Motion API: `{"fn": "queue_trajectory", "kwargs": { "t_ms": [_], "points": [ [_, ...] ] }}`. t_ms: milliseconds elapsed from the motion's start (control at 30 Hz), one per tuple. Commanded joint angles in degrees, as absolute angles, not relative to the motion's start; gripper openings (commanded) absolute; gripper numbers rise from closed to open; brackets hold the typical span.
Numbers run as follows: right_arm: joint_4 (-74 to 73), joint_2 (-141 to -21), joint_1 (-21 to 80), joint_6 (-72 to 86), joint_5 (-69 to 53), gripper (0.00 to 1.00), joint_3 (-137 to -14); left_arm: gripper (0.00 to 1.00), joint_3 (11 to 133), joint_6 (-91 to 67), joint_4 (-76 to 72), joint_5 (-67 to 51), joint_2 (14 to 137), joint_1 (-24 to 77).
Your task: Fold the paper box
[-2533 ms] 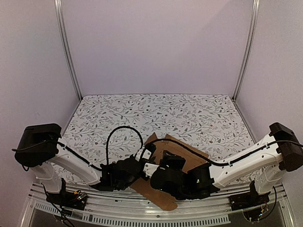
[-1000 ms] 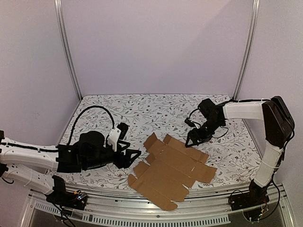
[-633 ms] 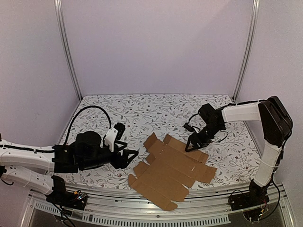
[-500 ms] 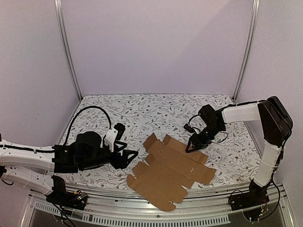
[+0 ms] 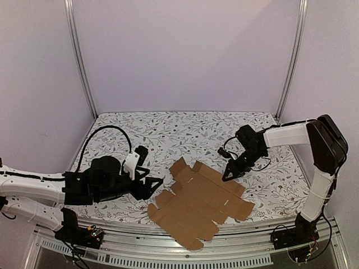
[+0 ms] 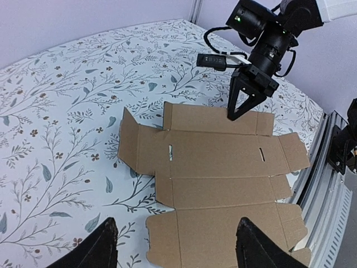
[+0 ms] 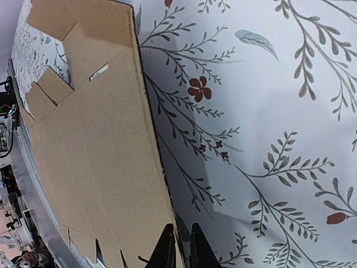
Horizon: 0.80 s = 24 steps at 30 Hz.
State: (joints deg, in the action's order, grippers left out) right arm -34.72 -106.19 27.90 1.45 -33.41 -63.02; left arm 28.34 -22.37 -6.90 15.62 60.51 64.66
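The paper box (image 5: 196,204) is a flat brown die-cut sheet lying on the floral table near the front edge, and it also fills the left wrist view (image 6: 217,167). My right gripper (image 5: 229,176) points down at the sheet's far long edge. In the right wrist view its jaws (image 7: 182,241) are pinched together on that edge of the cardboard (image 7: 95,139), which is slightly raised with a shadow under it. My left gripper (image 5: 155,184) hovers just left of the sheet, open, its fingers (image 6: 106,245) spread wide above the near left flaps with nothing between them.
The floral tablecloth (image 5: 168,134) covers the table, with purple walls and metal posts behind. A metal rail (image 5: 185,259) runs along the near edge, close to the sheet's front corner. A black cable loops off the right arm (image 6: 220,56).
Both arms swung out from over the sheet. The right gripper then lowered onto the sheet's far edge and closed on it. The sheet shifted slightly toward the near left. The left gripper rose and opened.
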Motion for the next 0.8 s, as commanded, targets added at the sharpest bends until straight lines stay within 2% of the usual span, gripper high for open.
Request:
{"fn": "queue_trajectory", "kwargs": {
  "t_ms": [0, 100, 367, 767],
  "points": [
    [-34.4, -102.2, 29.4, 1.6, -30.5, 0.05, -62.8, 0.71, 27.9, -21.8, -5.5, 16.6, 60.5, 63.7],
    [-34.8, -99.4, 30.7, 1.5, -27.2, 0.00, -62.9, 0.71, 28.2, -21.6, -4.1, 17.5, 59.8, 63.7],
    [-36.8, -91.3, 39.6, -4.9, -11.2, 0.00, -63.6, 0.71, 28.9, -20.0, -0.5, 20.5, 56.6, 63.5],
    [-39.4, -86.6, 58.8, -18.5, 25.8, 0.00, -68.9, 0.69, 30.9, -16.4, 6.0, 29.0, 55.1, 62.2]
  ]
}}
